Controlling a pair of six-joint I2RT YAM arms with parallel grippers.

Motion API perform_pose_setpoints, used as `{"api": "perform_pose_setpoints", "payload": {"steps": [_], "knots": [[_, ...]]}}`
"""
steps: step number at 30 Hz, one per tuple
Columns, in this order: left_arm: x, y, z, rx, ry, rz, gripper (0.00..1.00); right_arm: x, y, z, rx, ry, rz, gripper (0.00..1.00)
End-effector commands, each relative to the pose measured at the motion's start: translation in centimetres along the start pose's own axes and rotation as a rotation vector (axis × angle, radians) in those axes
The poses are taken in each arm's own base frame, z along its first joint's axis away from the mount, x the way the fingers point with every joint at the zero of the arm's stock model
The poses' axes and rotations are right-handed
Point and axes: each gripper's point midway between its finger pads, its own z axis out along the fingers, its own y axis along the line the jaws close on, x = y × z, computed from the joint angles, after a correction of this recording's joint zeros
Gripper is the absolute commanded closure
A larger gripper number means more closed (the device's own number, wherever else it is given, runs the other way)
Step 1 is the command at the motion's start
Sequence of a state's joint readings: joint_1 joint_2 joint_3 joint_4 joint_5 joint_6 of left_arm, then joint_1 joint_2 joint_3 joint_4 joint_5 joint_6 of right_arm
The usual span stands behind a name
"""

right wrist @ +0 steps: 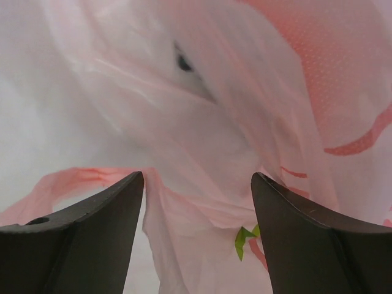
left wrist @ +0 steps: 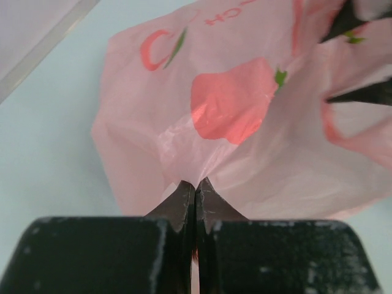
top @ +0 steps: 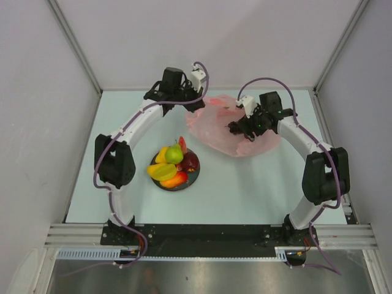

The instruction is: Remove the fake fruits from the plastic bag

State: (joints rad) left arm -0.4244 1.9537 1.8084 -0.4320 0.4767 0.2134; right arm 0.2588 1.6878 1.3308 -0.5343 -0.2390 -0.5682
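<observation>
The pink plastic bag [top: 228, 130] lies crumpled at the back of the table. My left gripper [top: 193, 106] is at the bag's left edge, shut, with a fold of the bag [left wrist: 245, 116] pinched at its tips [left wrist: 196, 185]. My right gripper [top: 235, 128] is over the middle of the bag, open, and loose film of the bag [right wrist: 202, 141] hangs between its fingers [right wrist: 104, 214]. The fake fruits [top: 174, 164] are piled on a dark plate [top: 191, 181]: a green pear [top: 174, 154], a yellow mango shape [top: 162, 172], an orange-red piece [top: 176, 180], a dark red piece [top: 190, 162] and a watermelon slice [top: 182, 144].
The plate stands left of centre, just to the right of the left arm's elbow [top: 113, 162]. Grey walls close the table in at the back and on both sides. A metal rail [top: 208, 236] runs along the near edge between the arm bases.
</observation>
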Motion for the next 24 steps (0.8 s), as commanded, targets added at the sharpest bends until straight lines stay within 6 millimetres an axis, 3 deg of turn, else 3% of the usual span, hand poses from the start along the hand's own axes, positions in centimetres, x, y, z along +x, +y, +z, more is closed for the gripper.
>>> {"api": "perform_pose_setpoints", "payload": {"steps": [1, 3, 5, 8, 12, 18, 20, 22, 24], "knots": [[-5.2, -6.0, -3.3, 0.166, -0.113, 0.002, 1.0, 0.7, -2.4, -2.4, 0.084, 0.03, -0.051, 0.24], [-6.1, -7.7, -4.3, 0.203, -0.121, -0.017, 1.0, -0.2, -2.4, -4.0, 0.088, -0.007, -0.104, 0.24], [-6.6, -8.7, -4.8, 0.229, -0.125, -0.033, 1.0, -2.4, -0.8, -6.1, 0.032, -0.104, -0.157, 0.24], [-8.2, -10.1, -6.5, 0.261, -0.165, -0.06, 1.0, -4.0, 2.4, -7.3, -0.065, -0.172, -0.231, 0.27], [-9.6, -10.8, -6.8, 0.267, -0.205, -0.084, 1.0, -4.1, 5.3, -5.5, -0.155, -0.162, -0.317, 0.36], [-9.3, -11.8, -6.2, 0.29, -0.185, -0.092, 1.0, -4.0, 5.6, -1.9, -0.177, -0.143, -0.364, 0.42], [-9.5, -11.7, -6.3, 0.285, -0.187, -0.1, 1.0, -4.3, 5.3, -2.2, -0.154, -0.149, -0.398, 0.42], [-9.5, -11.7, -6.4, 0.283, -0.189, -0.109, 1.0, -5.1, 4.9, -3.8, -0.13, -0.182, -0.403, 0.41], [-9.8, -11.8, -6.7, 0.284, -0.197, -0.118, 1.0, -4.6, 5.0, -4.7, -0.137, -0.172, -0.388, 0.41]]}}
